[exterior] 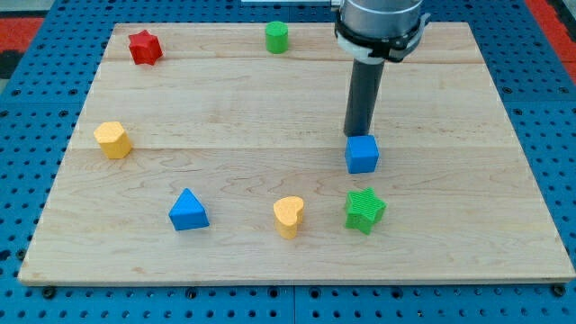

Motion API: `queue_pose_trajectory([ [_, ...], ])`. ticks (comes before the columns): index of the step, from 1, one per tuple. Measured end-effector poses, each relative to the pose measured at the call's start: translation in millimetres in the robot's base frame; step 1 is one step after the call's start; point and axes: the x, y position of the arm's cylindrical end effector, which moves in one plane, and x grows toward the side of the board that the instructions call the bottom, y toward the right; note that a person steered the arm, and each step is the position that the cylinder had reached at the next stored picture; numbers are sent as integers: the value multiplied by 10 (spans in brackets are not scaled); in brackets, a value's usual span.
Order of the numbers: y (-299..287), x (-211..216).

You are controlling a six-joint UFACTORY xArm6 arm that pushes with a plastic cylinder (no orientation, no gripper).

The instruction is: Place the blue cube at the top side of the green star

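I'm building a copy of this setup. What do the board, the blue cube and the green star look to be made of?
Board: pale wood, likely glued planks; grain and seam lines show, matte finish.
Blue cube: probably plastic, uniform colour, smooth, slightly dull faces.
Green star: probably plastic too; fine ridges suggest 3D printing, though that is uncertain.
My tip sits just above the cube, at its top side.

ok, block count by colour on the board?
Red: 1, the red star
Green: 2, the green cylinder and green star
Yellow: 2, the yellow block at the view's left and yellow heart
Blue: 2, the blue triangle and blue cube
Total: 7
My tip sits just above the blue cube in the view.
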Motion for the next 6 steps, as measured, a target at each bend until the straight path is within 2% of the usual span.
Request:
queue_pose_trajectory([
  [1,416,22],
  [2,30,158],
  [4,-201,374],
  [6,-438,330],
])
